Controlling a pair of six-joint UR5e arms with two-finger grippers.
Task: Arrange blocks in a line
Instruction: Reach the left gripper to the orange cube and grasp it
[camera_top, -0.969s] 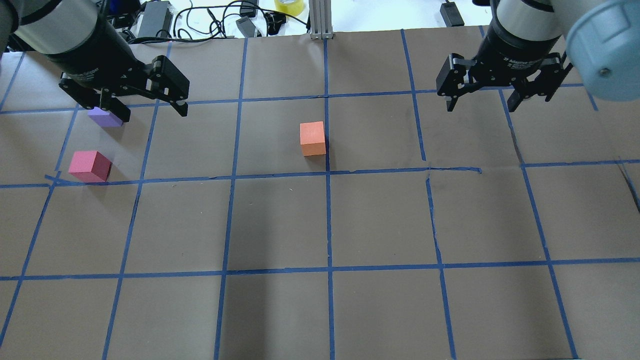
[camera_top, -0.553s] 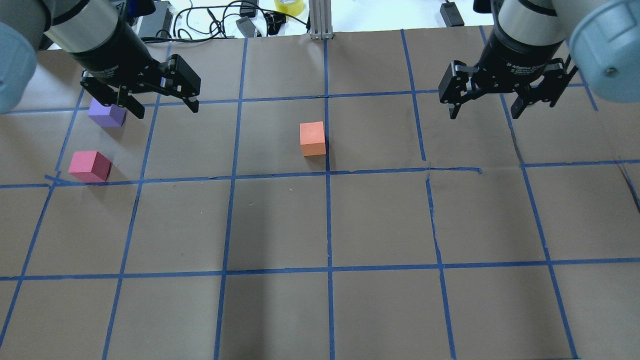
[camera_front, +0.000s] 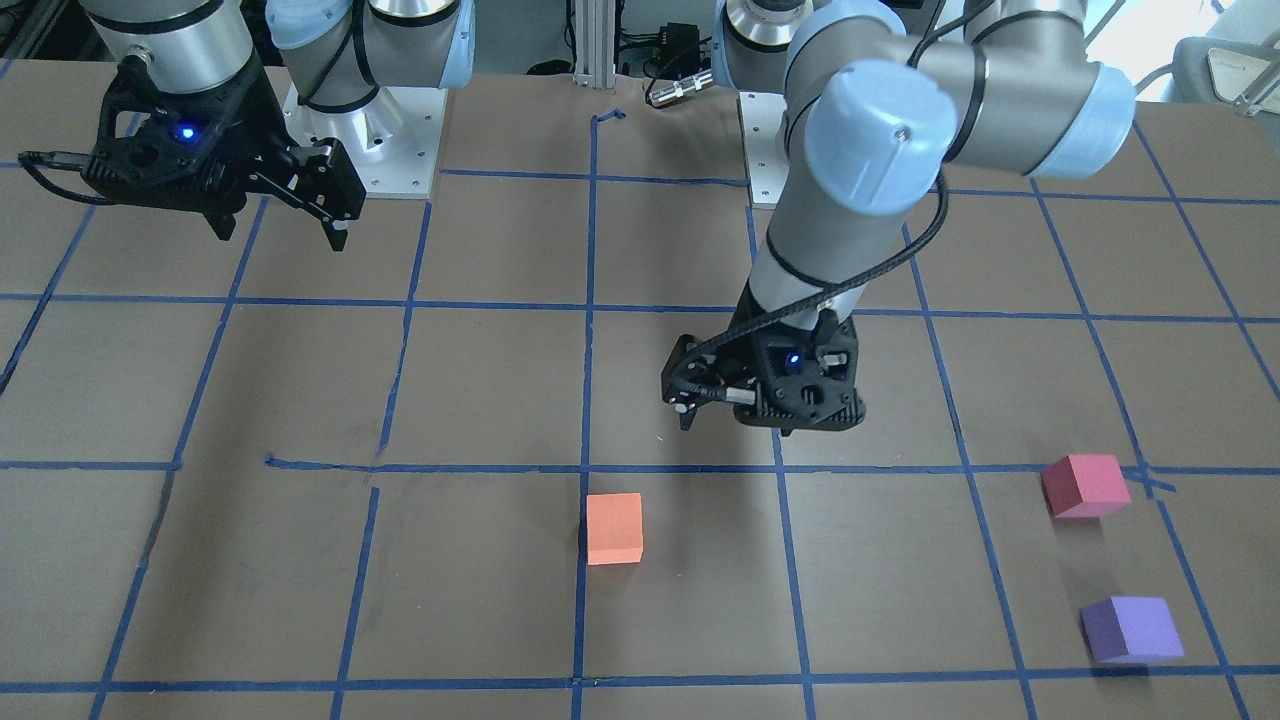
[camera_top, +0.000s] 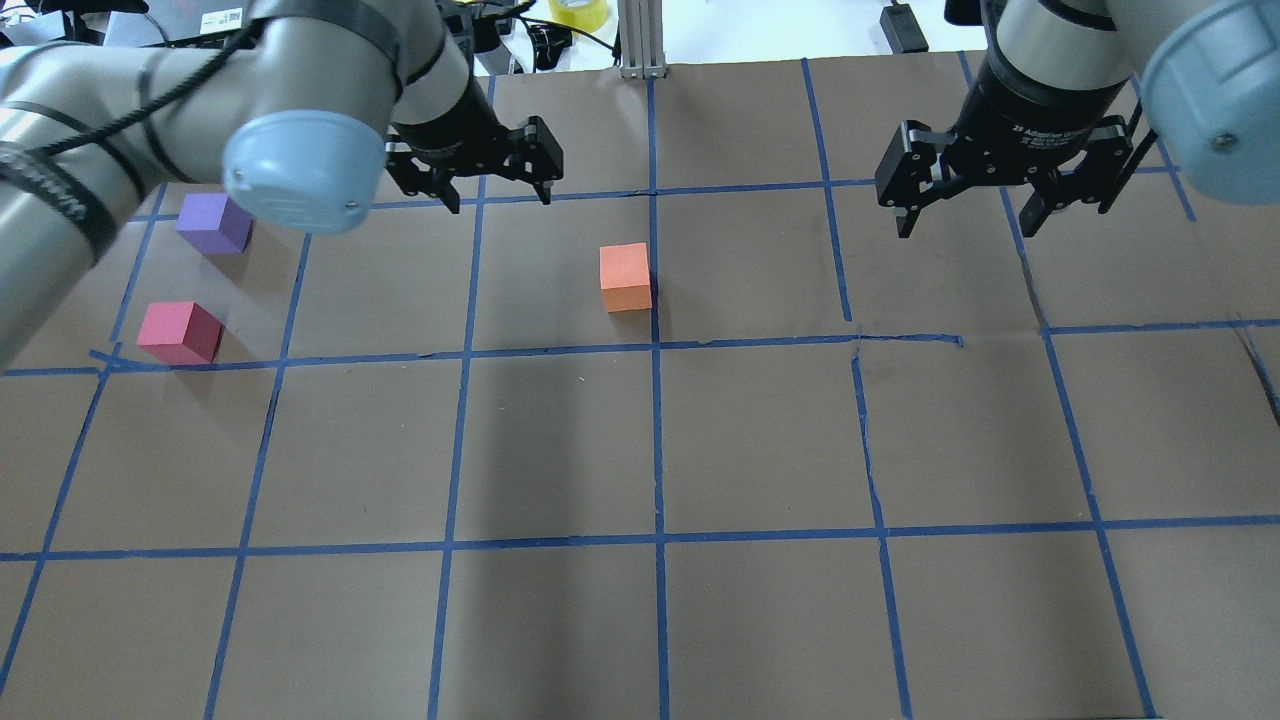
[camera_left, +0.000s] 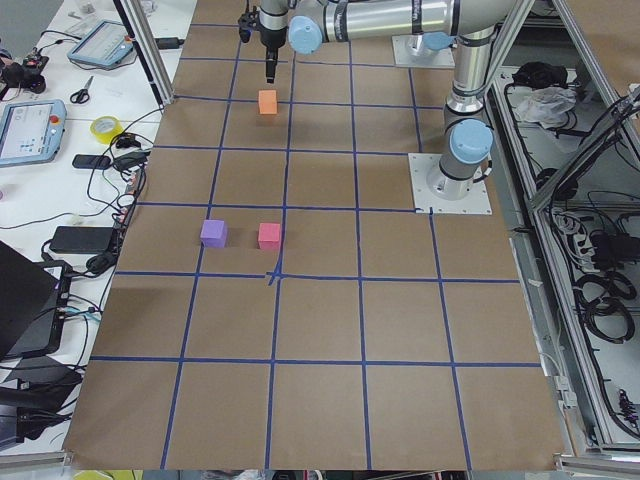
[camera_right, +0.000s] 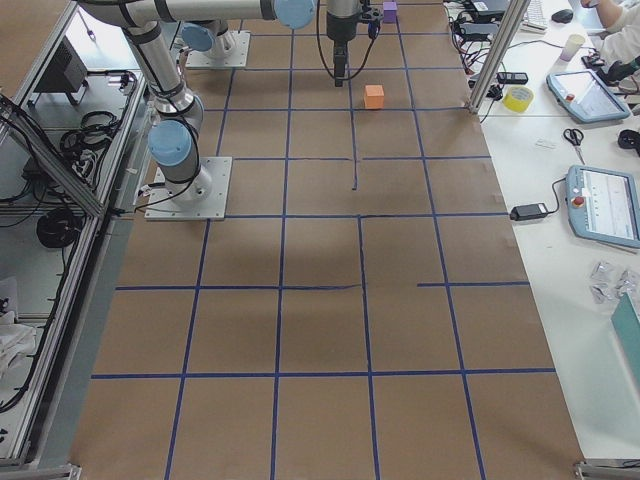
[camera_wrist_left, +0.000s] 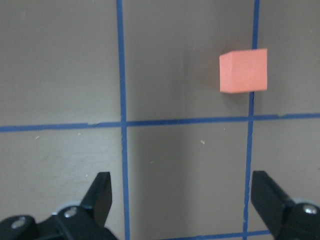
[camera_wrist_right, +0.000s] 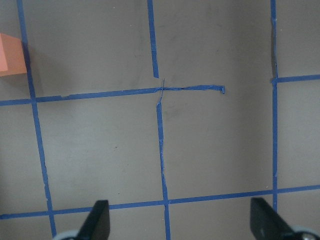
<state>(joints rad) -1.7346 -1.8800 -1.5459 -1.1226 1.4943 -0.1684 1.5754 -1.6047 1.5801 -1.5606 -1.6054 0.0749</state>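
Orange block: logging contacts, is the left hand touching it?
Apart. The left wrist view shows a clear gap between the open left hand and the orange block.

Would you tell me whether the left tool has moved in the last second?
Yes. The left tool has swung away from the purple block toward the orange block.

Three foam cubes sit on the bench (camera_top: 760, 620): one orange cube (camera_top: 625, 278), one pinkish-red cube (camera_top: 180, 332) and one purple cube (camera_top: 214, 223). Two grippers hang above, the left gripper (camera_top: 500, 200) and the right gripper (camera_top: 965, 228), each with two fingers (camera_top: 905, 208). One yellow tape roll (camera_top: 579, 10) lies beyond.
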